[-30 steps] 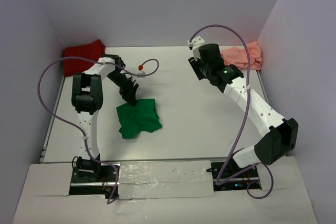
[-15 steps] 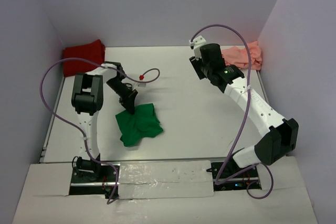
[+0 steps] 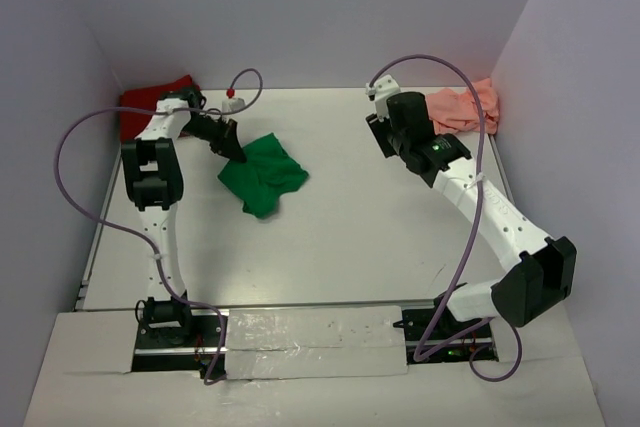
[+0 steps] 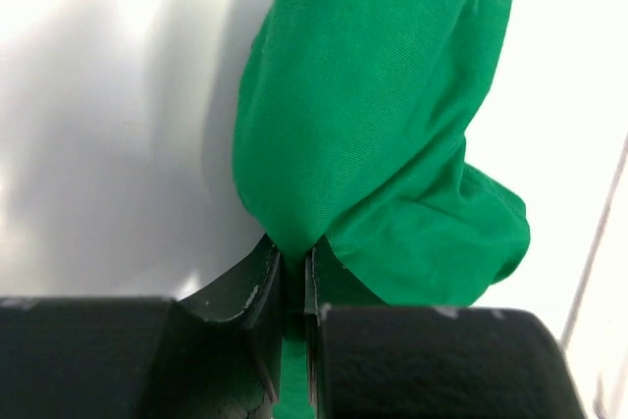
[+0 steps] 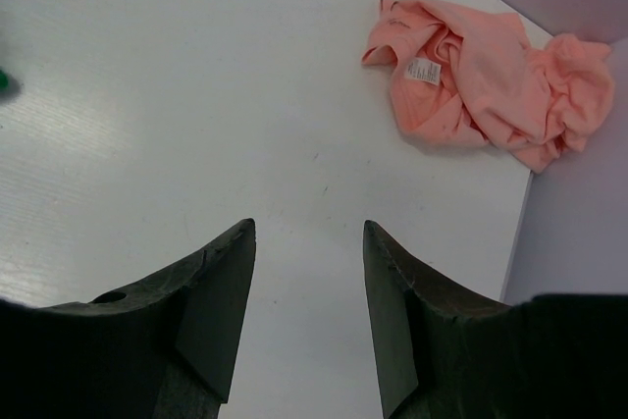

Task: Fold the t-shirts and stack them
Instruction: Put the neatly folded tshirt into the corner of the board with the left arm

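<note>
Counts: 3 t-shirts. Green t-shirt [image 3: 262, 175] 1, just off centre toward 10 o'clock; red t-shirt [image 3: 150, 107] 1, far 10 o'clock corner; pink t-shirt [image 3: 462, 107] 1, far 2 o'clock corner. 2 arms: left arm [image 3: 150, 182], right arm [image 3: 490, 212]. 2 grippers: left gripper [image 4: 289, 262], right gripper [image 5: 307, 233]. 2 purple cables: left cable [image 3: 58, 159], right cable [image 3: 432, 58]. 1 table [image 3: 360, 237].

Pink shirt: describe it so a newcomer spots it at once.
On the white table, go to the far right corner, beyond the open right gripper. The salmon pink shirt lies crumpled there. The green shirt is in the left gripper, the red shirt far left; only the pink shows a white label.
</note>
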You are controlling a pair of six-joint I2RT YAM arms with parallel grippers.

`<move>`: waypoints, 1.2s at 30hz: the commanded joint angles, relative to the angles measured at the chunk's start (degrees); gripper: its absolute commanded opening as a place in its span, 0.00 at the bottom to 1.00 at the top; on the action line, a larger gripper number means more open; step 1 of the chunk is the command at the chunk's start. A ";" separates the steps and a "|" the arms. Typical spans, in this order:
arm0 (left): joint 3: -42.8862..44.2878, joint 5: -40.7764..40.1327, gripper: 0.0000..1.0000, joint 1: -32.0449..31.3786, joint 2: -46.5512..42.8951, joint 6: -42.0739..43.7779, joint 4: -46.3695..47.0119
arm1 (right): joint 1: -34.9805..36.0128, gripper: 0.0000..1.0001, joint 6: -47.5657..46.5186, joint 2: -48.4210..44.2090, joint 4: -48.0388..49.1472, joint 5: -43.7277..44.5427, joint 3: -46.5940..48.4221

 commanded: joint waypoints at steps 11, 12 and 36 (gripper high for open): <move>-2.21 -8.02 0.00 7.37 -0.45 -30.38 41.22 | -0.51 0.54 1.49 -2.70 3.43 1.97 -2.21; -2.04 -8.39 0.00 8.17 -0.19 -33.54 45.69 | -0.34 0.54 1.49 -2.96 3.35 1.97 -2.39; 15.45 -16.21 0.00 11.17 5.25 -43.15 54.00 | -0.42 0.54 3.86 -2.00 4.93 -0.05 -7.48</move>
